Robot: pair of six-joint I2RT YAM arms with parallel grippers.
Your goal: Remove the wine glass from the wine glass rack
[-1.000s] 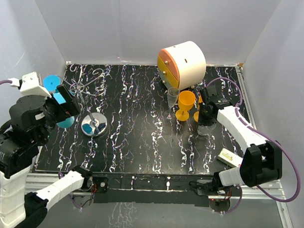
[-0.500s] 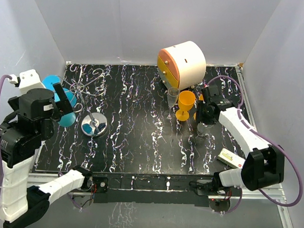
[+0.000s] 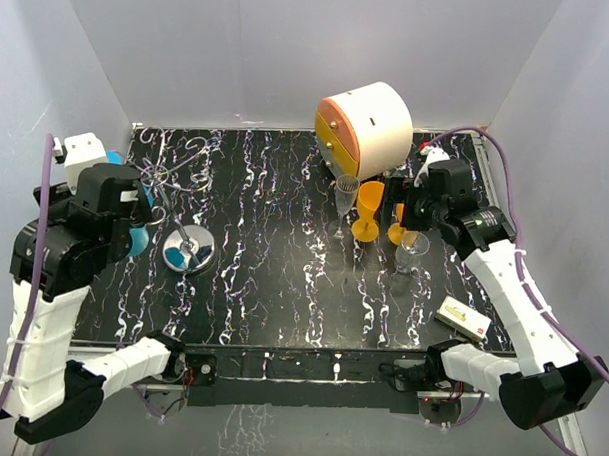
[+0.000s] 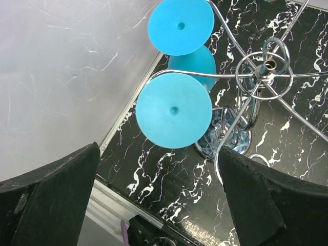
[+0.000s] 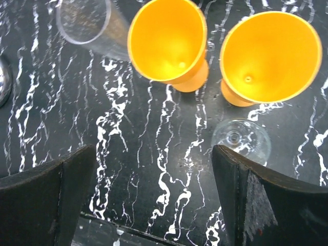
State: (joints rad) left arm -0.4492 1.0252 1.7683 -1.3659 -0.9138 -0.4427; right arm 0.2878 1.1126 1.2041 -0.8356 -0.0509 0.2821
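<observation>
Right fingers (image 5: 46, 205) spread wide, nothing between them. The right wrist view looks straight down on the table (image 5: 154, 128). A clear wine glass (image 5: 241, 138) stands upright on its own at centre right, just off the tip of the right-hand finger; can't tell if it touches. An orange goblet (image 5: 166, 41) is at top centre and a second orange goblet (image 5: 270, 56) at top right, directly above the clear one. A tall clear glass (image 5: 84, 20) is at upper left.

Left fingers (image 4: 51, 205) also wide apart, empty. In the left wrist view the hub of the wine glass rack (image 4: 266, 64) is at upper right, with wire arms fanning out. A blue wine glass (image 4: 180, 25) hangs inverted at top centre, foot toward the camera. A second blue wine glass (image 4: 173, 109) hangs the same way at centre frame.

In the top view the rack's disc base is left of centre, the drawer cabinet (image 3: 366, 125) upper centre-right, and a small box (image 3: 462, 316) lower right.
</observation>
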